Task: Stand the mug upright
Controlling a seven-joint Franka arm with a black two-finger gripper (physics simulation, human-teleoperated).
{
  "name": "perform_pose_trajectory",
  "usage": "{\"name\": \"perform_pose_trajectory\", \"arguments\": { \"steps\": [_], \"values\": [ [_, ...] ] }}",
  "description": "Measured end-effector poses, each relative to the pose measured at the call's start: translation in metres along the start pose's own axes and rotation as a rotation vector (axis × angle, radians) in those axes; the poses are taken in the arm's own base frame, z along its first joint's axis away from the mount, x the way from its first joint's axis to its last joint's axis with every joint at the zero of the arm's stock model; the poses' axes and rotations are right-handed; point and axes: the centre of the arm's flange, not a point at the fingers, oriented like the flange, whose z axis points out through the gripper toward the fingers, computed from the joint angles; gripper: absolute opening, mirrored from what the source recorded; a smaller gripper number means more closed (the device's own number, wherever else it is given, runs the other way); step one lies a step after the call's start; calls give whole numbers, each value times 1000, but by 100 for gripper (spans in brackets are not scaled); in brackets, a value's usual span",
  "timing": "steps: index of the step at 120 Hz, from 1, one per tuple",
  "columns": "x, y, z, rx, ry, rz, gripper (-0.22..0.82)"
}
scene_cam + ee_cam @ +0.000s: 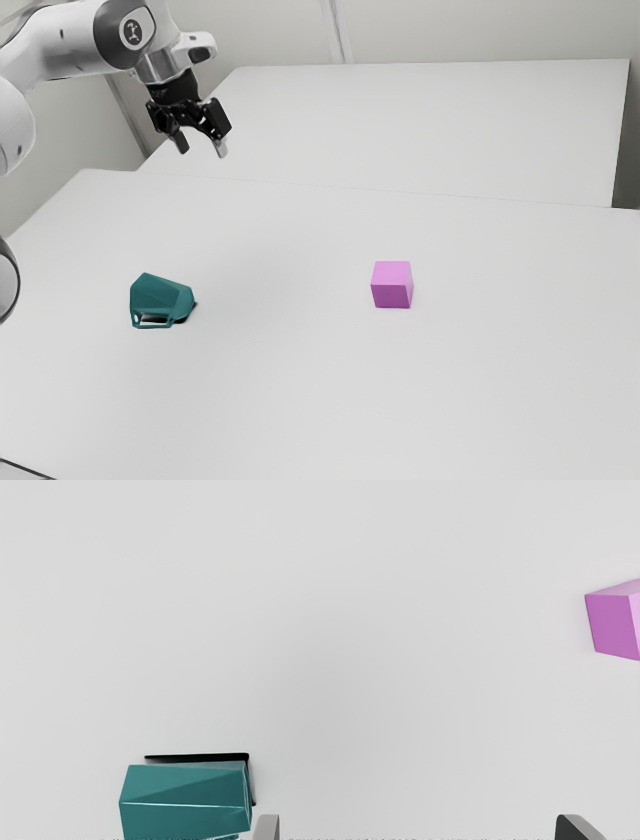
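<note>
One teal mug (160,294), and it's lying on its side on the table (290,400), so not upright as things stand. In the exterior view its handle (153,323) is at six o'clock of the body, and the pink cube (392,285) sits well apart at three o'clock from it. The gripper (202,151) is up in the air, with the mug somewhere between six and seven o'clock from it in that view. Its fingers are spread wide with nothing pinched, and the wrist view has the mug outside the gap.

I'd call this the reach for the mug. Next move, imo: shift over it, come down, get a finger on each side, then tip it onto its base. Can't tell for sure which end is the mouth, so check that first.

Branding: there's a round dark badge (133,31) on the arm with a pale emblem, no letters I can read. No writing I can make out on mug or cube either.
</note>
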Motion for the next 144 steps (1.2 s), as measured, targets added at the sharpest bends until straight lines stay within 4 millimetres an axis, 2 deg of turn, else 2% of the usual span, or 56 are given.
{"name": "perform_pose_trajectory", "arguments": {
  "steps": [28,44,51,63,85,98,118,144],
  "values": [
    [-3,0,3,-4,-16,13,60],
    [-30,1,-6,-7,-26,10,60],
    [-40,-15,-9,-34,-33,-24,60],
    [-64,-68,-1,-130,-54,-114,60],
    [-113,-158,42,-356,-81,-241,60],
    [-127,-197,74,-466,-69,-261,60],
    [-135,-242,141,-604,-67,-257,60],
    [-152,-290,212,-731,-17,-243,60]
  ]
}}
